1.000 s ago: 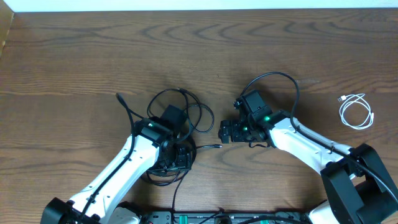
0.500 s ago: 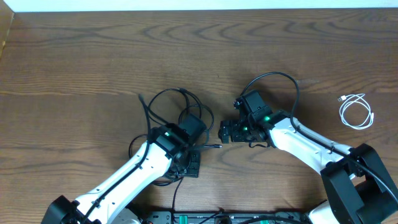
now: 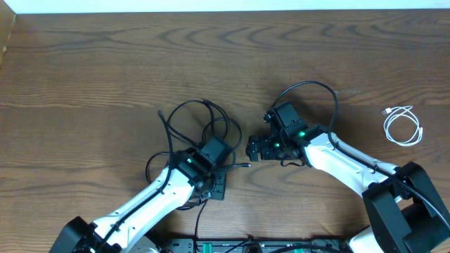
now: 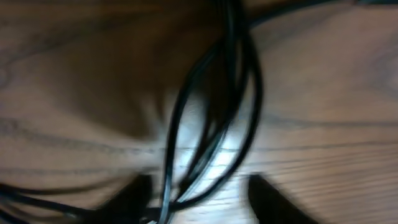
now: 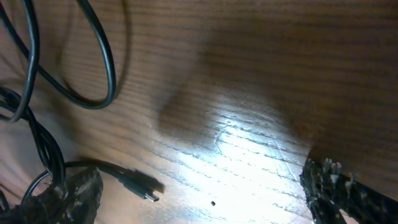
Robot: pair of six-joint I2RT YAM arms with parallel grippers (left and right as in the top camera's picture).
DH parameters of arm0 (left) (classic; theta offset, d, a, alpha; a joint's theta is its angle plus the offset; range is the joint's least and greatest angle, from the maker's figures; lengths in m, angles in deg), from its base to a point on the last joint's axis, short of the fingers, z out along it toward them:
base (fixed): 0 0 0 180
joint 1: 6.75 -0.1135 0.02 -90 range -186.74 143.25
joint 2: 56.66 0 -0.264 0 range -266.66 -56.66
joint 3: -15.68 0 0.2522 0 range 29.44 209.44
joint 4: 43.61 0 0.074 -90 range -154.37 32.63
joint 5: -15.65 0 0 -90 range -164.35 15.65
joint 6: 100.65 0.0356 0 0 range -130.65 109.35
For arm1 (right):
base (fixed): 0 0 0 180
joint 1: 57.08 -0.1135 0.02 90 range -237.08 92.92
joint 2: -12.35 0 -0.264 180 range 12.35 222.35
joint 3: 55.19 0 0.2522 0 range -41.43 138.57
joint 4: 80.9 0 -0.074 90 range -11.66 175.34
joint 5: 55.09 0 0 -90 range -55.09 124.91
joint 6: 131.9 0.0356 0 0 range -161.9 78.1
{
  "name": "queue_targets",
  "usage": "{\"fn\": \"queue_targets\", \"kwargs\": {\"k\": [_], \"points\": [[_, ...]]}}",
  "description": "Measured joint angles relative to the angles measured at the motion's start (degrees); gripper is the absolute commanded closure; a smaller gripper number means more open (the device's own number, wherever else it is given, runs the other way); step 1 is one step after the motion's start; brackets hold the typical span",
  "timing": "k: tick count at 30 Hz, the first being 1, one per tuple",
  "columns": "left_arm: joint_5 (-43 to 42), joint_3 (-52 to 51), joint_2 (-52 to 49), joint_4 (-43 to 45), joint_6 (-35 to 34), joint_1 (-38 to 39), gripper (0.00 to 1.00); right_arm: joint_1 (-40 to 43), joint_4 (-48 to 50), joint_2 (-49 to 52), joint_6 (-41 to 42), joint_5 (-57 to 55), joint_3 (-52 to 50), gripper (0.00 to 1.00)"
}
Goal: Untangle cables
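**Condition.** The left gripper (image 4: 202,198) has its jaws apart, low over the black cable tangle (image 4: 231,37), with several strands running between its fingers. The right gripper (image 5: 199,193) is also apart and empty at the tangle's 3 o'clock. A loose plug (image 5: 140,183) lies between its fingertips. A white coiled cable (image 3: 421,131) lies well apart, toward 3 o'clock on the table (image 3: 84,70).

**Risk.** If the left jaws close here, they would likely pinch several strands together. Any pull would then drag the whole bundle and tighten the knot. The right fingers could also nudge the plug away rather than catch it.
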Motion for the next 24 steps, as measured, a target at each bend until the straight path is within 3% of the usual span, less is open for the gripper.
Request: {"fn": "queue_targets", "kwargs": {"k": [4, 7, 9, 13, 14, 15, 19, 24], "points": [[2.1, -0.9, 0.0, 0.2, 3.3, 0.0, 0.92, 0.0, 0.8, 0.0, 0.0, 3.1, -0.1, 0.01], [3.3, -0.9, 0.0, 0.5, 6.6, 0.0, 0.93, 0.0, 3.2, 0.3, -0.1, 6.7, -0.3, 0.12], [3.5, -0.9, 0.0, 0.5, 9.0, 0.0, 0.93, 0.0, 5.3, 0.5, -0.3, 9.4, -0.3, 0.26], [4.0, -0.9, 0.0, 0.2, 13.1, 0.0, 0.92, 0.0, 9.7, 0.5, -0.2, 15.1, -0.4, 0.79], [4.1, -0.9, 0.0, 0.0, 13.9, -0.1, 0.93, -0.1, 10.6, 0.5, -0.1, 16.1, -0.4, 0.86], [4.2, -0.9, 0.0, -0.3, 14.5, -0.2, 0.93, -0.3, 11.8, 0.5, -0.2, 17.2, -0.4, 0.85], [4.4, 0.2, 0.3, -3.3, 16.9, -1.2, 0.92, -1.7, 14.2, 0.5, 0.3, 18.3, -0.4, 0.53], [4.6, 3.3, 2.7, -4.5, 18.1, -1.5, 0.92, -4.7, 16.7, 0.5, 0.9, 17.0, -0.4, 0.43]]}}
